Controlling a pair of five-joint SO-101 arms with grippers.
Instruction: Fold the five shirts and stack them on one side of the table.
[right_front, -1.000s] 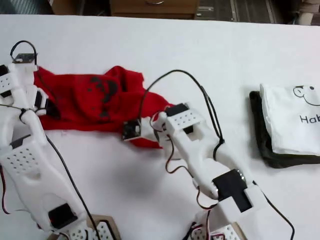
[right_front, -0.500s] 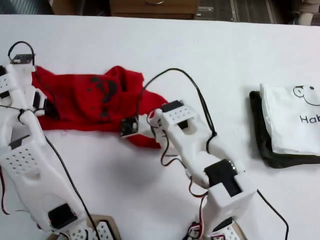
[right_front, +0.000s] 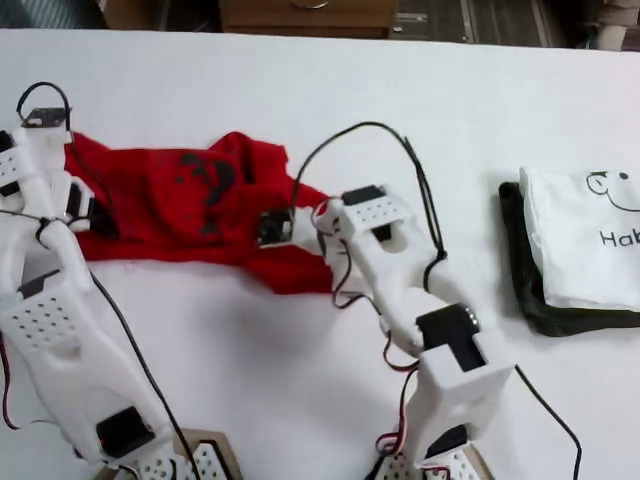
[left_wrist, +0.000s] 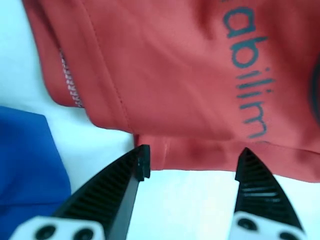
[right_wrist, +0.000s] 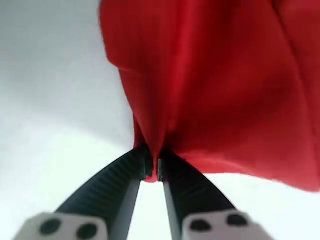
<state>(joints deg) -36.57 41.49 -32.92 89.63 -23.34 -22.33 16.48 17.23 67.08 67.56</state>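
Note:
A crumpled red shirt (right_front: 180, 205) with dark print lies on the left half of the white table (right_front: 300, 90). My right gripper (right_front: 288, 226) is at the shirt's right end. In the right wrist view it (right_wrist: 152, 167) is shut on a pinched fold of the red shirt (right_wrist: 215, 75). My left gripper (right_front: 82, 205) is at the shirt's left end. In the left wrist view it (left_wrist: 192, 160) stands open just off the hem of the red shirt (left_wrist: 175, 75), with nothing between its fingers.
A folded white shirt (right_front: 585, 235) lies on a folded dark shirt (right_front: 520, 265) at the table's right edge. A blue cloth (left_wrist: 25, 165) lies beside the red shirt's hem near the left gripper. Bare table stretches across the far side and the middle front.
My right gripper has moved a little toward the far side and to the right, still holding the red shirt's fold. The left arm has not moved.

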